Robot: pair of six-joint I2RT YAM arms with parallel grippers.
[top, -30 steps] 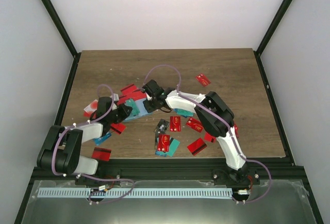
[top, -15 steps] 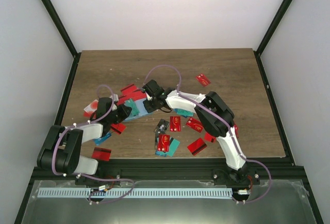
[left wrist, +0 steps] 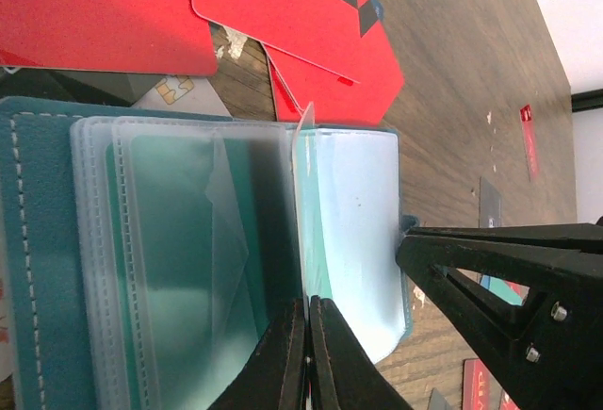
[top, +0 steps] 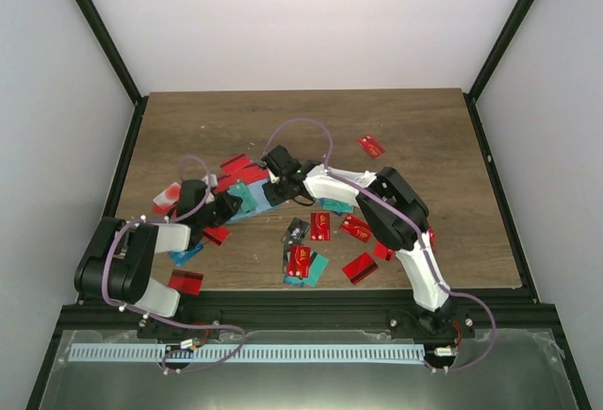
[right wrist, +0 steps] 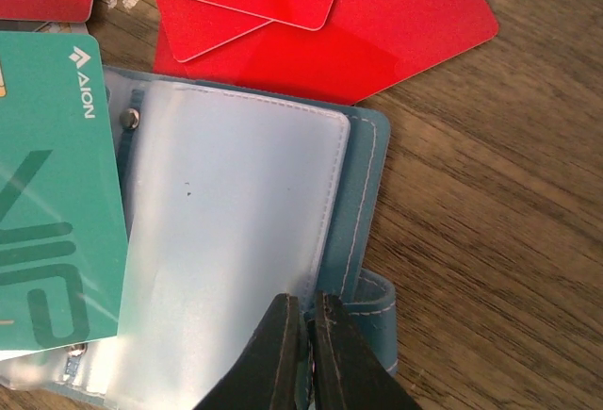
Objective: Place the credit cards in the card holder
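The teal-blue card holder (top: 252, 199) lies open left of centre, its clear sleeves fanned out. My left gripper (top: 230, 206) is shut on a teal card (left wrist: 303, 212), which stands on edge in the left wrist view, where the gripper (left wrist: 308, 335) and the teal cover (left wrist: 38, 240) also show. My right gripper (top: 279, 189) is shut on the holder's right edge beside its strap; in the right wrist view the gripper (right wrist: 308, 335) pinches the stitched rim (right wrist: 363, 193). The teal card (right wrist: 47, 203) is held up over the holder. Red cards (right wrist: 320, 33) lie under its far edge.
Loose cards lie scattered: red ones at the back right (top: 370, 146), near the front (top: 359, 267) and front left (top: 186, 281), and a red (top: 320, 226), black and teal (top: 317, 269) cluster in the middle. Black frame rails border the wooden table (top: 424, 127).
My left arm's elbow has swung slightly and more teal shows at the holder's left side. My right gripper has stayed on the holder's edge.
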